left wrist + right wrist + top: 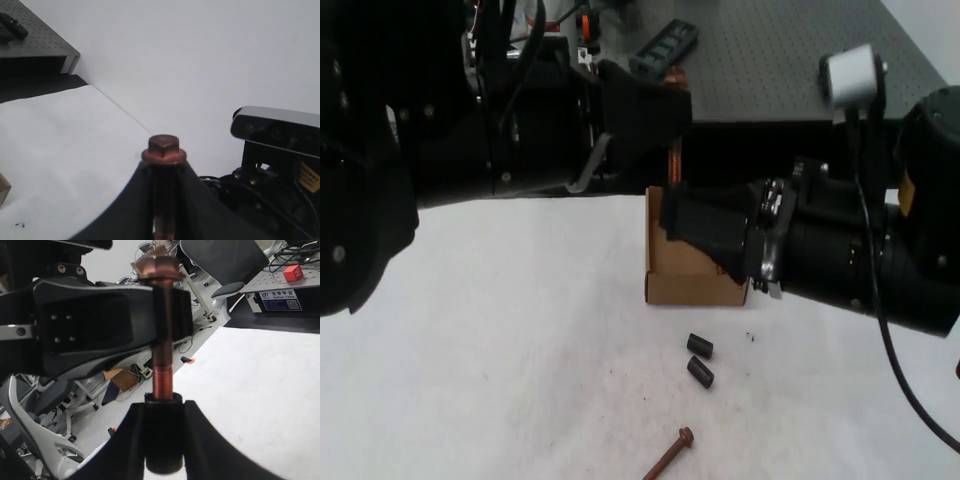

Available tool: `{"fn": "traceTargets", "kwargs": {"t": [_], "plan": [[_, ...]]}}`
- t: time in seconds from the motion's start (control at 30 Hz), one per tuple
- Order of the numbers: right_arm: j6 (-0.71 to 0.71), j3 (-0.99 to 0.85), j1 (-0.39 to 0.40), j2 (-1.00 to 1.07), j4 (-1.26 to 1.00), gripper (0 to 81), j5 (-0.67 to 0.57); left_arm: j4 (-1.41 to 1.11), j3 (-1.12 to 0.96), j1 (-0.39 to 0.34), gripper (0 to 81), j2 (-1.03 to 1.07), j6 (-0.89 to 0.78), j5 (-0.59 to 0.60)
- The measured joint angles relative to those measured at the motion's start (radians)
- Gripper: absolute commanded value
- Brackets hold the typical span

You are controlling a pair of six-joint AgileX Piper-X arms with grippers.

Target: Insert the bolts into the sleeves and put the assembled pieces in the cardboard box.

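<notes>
Above cardboard box (pixel 692 288): left gripper (pixel 164 172) fingers clamped on copper bolt (pixel 164 150); right gripper (pixel 164 412) fingers gripping black sleeve (pixel 163 440), bolt tip entering it. Two loose sleeves (pixel 699 346), spare bolt (pixel 670 455) on bench (pixel 500 350), near side of box.

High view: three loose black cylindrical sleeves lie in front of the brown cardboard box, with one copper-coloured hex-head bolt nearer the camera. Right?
Not quite. The high view shows two black cylindrical sleeves, one just behind the other, not three. They do lie in front of the brown cardboard box, with one copper-coloured hex-head bolt nearer the camera.
</notes>
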Motion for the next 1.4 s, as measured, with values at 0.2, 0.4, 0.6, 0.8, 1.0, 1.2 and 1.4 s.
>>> {"fn": "traceTargets", "kwargs": {"t": [0.2,0.4,0.6,0.8,1.0,1.2,1.4], "plan": [[-0.011,0.000,0.000,0.000,-0.074,0.1,0.023,-0.008,0.000,0.001,45.2,0.000,-0.058,0.053],[-0.051,-0.002,-0.043,0.003,-0.055,0.1,0.094,0.067,0.000,0.001,58.4,0.000,-0.042,-0.090],[-0.164,-0.111,-0.180,0.279,0.137,0.1,0.253,0.237,0.002,0.001,56.6,0.013,0.136,-0.190],[-0.344,-0.564,-0.194,0.688,0.443,0.1,0.441,0.341,0.002,0.001,55.9,0.080,0.255,-0.206],[-0.370,-0.817,-0.209,0.937,0.589,0.1,0.486,0.464,0.002,-0.004,54.5,0.229,0.387,-0.232],[-0.383,-0.933,-0.233,1.063,0.694,9.4,0.505,0.530,-0.013,-0.057,54.5,0.347,0.502,-0.313],[-0.383,-0.958,-0.245,1.100,0.747,23.2,0.512,0.606,-0.112,-0.134,54.5,0.471,0.624,-0.377]]}}
